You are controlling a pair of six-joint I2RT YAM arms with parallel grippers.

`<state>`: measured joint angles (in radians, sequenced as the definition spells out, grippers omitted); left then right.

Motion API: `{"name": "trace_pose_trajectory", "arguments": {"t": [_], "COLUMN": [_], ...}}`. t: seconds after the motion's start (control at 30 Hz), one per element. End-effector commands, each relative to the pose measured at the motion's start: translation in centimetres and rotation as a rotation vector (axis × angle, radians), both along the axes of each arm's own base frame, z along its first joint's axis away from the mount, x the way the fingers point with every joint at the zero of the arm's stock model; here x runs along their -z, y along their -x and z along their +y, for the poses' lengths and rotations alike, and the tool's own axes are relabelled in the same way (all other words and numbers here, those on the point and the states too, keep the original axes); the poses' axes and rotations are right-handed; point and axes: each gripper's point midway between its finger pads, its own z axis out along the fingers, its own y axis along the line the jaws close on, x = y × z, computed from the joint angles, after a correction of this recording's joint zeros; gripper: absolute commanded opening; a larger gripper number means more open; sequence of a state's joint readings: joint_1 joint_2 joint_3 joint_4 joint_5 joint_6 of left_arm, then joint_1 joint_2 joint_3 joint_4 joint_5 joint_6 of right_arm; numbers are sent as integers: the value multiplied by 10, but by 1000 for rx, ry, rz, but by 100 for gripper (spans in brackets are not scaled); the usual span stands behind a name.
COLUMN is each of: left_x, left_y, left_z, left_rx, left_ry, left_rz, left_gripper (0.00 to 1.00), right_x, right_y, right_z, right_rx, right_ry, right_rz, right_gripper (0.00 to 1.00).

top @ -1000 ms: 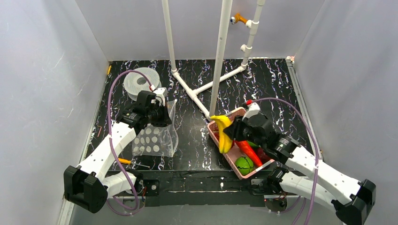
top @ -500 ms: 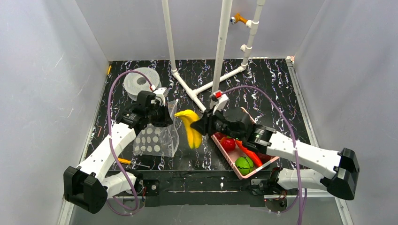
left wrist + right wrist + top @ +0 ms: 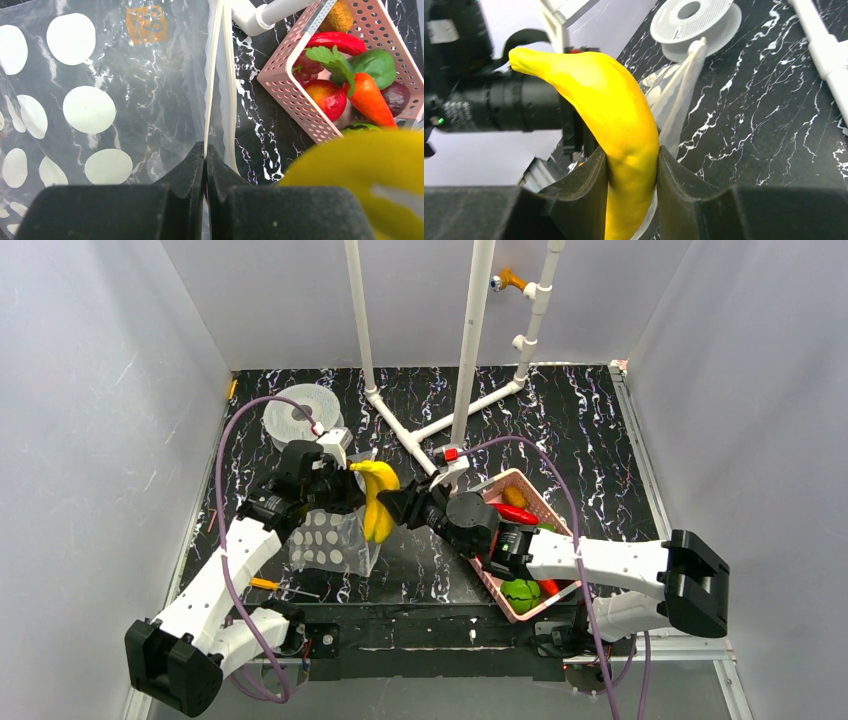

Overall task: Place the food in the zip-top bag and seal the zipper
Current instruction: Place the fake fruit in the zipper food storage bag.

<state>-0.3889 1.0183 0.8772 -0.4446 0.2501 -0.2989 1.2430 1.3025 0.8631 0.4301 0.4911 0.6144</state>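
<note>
Banana (image 3: 619, 120) — smooth, curved, yellow | right tool (image 3: 631, 167) clenched on it | left tool (image 3: 205, 152) pinching floppy dotted zip-top bag (image 3: 90, 105)

The zip-top bag (image 3: 125, 75) carries a small orange square label (image 3: 146, 23). Its characters are too blurred to read. Nothing else is legible.

Robotics lab cell: grey panels (image 3: 90, 390) box in a black marbled worktop (image 3: 590, 410), with the left arm (image 3: 215, 580) and right arm (image 3: 610, 562) mounted at its near edge and a white pipe frame (image 3: 478, 300) standing toward its far edge.
</note>
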Motion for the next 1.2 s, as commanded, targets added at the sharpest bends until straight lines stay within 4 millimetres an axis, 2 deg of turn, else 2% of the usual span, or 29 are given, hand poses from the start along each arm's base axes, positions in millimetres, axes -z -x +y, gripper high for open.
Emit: {"name": "trace_pose_trajectory", "arguments": {"t": [0.0,0.23,0.47,0.6,0.7,0.83,1.0,1.17], "left_x": [-15,-19,-19,-19,-20,-19,-16,-17], "left_y": [3,5,4,3,3,1,-1,-1], "left_z": [-3,-6,-5,-6,-6,-5,-1,-1], "left_rx": [12,24,21,20,20,14,-3,0], "left_ry": [43,62,58,60,61,57,36,38], "left_rz": [-56,-69,-73,-73,-81,-87,-89,-95], "left_gripper": [0,0,0,0,0,0,0,0], "right_x": [-35,-18,8,23,37,45,59,86], "right_y": [-22,-33,-42,-42,-37,-28,-12,2], "right_z": [-6,-5,-21,-19,-15,-4,6,9], "right_rx": [140,180,231,229,224,184,62,-62], "right_ry": [-162,-53,120,143,128,110,161,227], "right_rz": [-56,-144,-235,-177,-62,65,65,83], "right_gripper": [1,1,1,1,1,1,1,1]}}
